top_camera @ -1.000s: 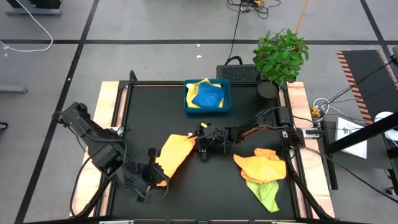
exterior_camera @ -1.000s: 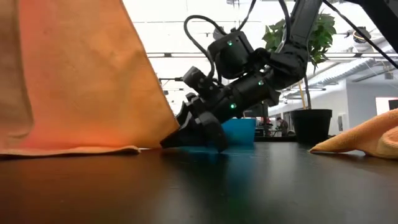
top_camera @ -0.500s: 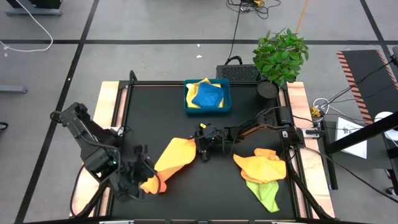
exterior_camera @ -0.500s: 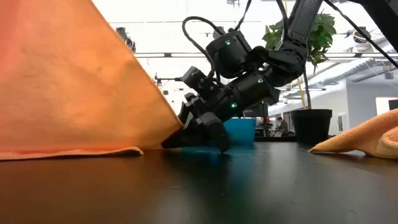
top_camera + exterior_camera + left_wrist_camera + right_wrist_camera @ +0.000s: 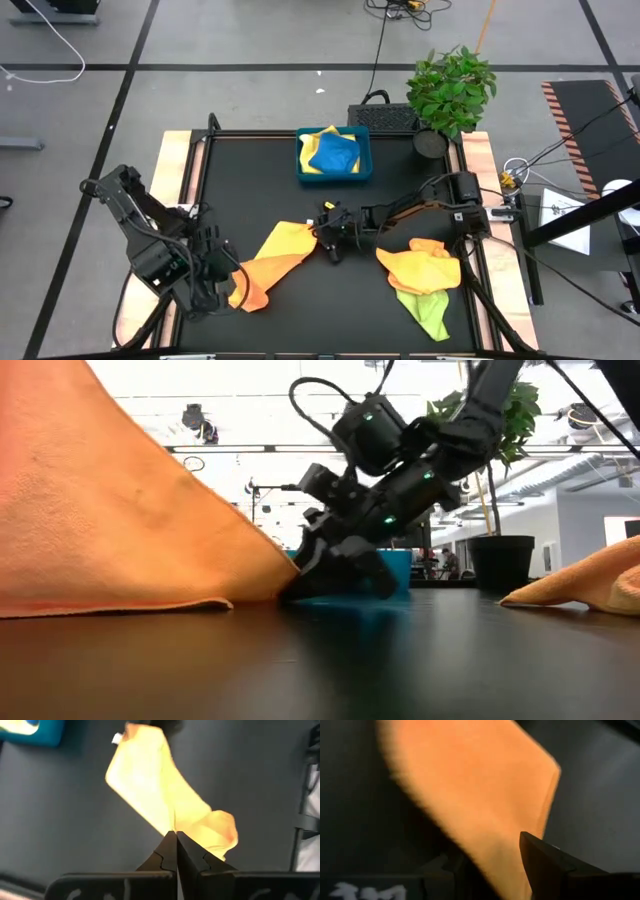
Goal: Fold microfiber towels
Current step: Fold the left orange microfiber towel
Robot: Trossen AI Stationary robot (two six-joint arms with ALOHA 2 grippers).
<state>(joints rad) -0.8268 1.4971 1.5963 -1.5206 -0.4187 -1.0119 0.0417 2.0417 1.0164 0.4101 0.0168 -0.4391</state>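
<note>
Orange-yellow towel (image 5: 268, 263) lies stretched across the black table (image 5: 250, 180) between the two grippers. The left gripper (image 5: 232, 290) is clamped tight on its near corner, lifting that end. The right gripper (image 5: 325, 238) sits low at the far corner with its jaws partly apart around the cloth's edge — not visibly pinching it. If the left arm pulls before that far corner is gripped, the towel could slide free and bunch toward the left gripper — spoiling the fold.

An orange-yellow towel (image 5: 272, 262) stretches between both grippers — left gripper (image 5: 232, 283), right gripper (image 5: 327, 234).
</note>
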